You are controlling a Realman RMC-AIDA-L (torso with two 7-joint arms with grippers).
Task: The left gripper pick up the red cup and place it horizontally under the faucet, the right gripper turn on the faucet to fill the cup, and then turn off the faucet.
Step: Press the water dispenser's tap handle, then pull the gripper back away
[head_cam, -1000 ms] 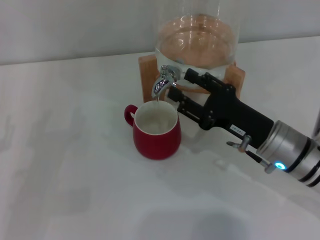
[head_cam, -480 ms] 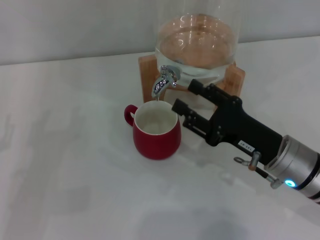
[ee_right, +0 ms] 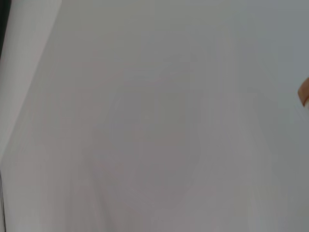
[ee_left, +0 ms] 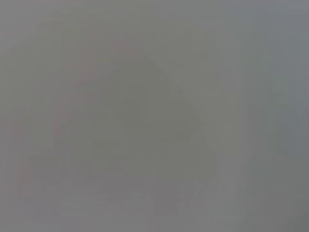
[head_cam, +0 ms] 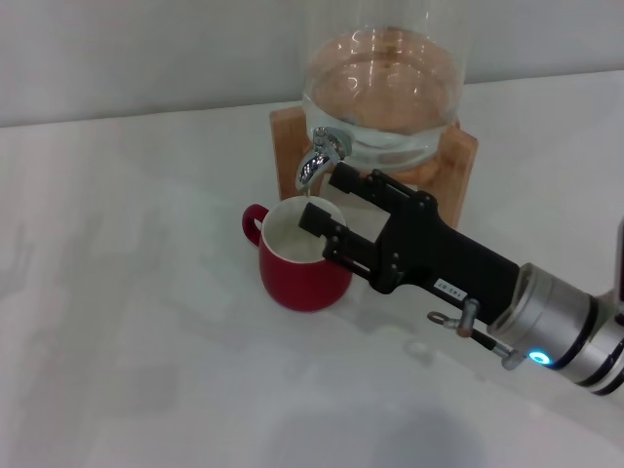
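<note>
Right black-jawed end effector (head_cam: 323,199), jaws wide, empty; small chrome faucet (head_cam: 322,154) just at its 12 o'clock, over squat glossy red cup (head_cam: 297,261). Left end effector unseen.

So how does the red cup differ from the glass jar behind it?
The red cup is opaque glossy red with a white inside; the glass jar is clear, showing liquid. The cup is squat and small; the jar is wider and runs out of view at the top. The cup sits on the white table; the jar rests on a wooden stand. Both are round and upright.
</note>
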